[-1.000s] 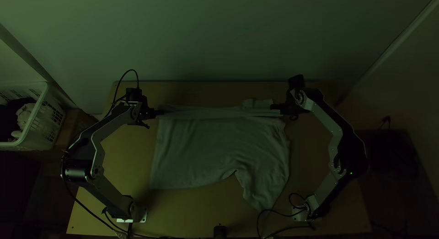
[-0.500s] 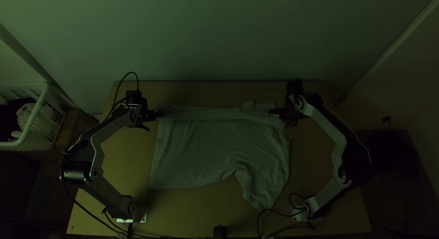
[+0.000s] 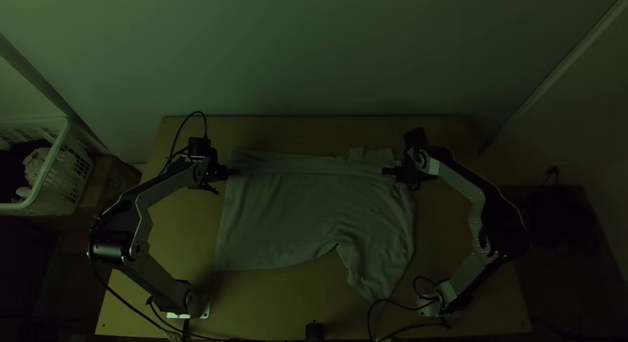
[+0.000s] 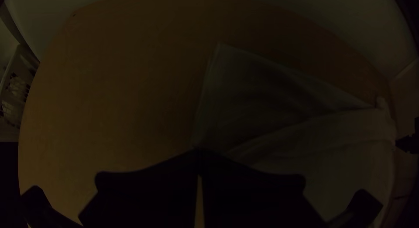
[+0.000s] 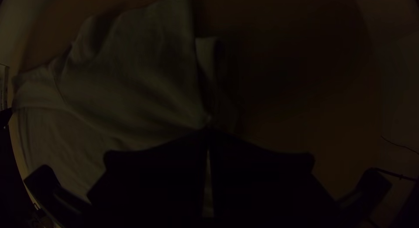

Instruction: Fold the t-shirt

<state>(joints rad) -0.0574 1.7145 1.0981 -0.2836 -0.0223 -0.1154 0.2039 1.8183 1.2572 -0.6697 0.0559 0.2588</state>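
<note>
One t-shirt (image 3: 307, 214) is lying over the middle of the wooden table (image 3: 167, 231), spread wide but partly folded, with a tapering, wrinkled part (image 3: 376, 276) pointing toward five o'clock. At the shirt's ten o'clock, the left gripper (image 3: 233, 172) is pinching the cloth's side edge, its jaws pressed together around it. At two o'clock, the right gripper (image 3: 390, 174) is pinching the opposite side, its jaws also closing on fabric. Between them a long crease is running nearly straight, and a narrow band of cloth is lying on its twelve o'clock side. Toward nine o'clock, a white basket (image 3: 73, 175) is standing beyond the table, holding bunched cloth (image 3: 36, 164).
</note>
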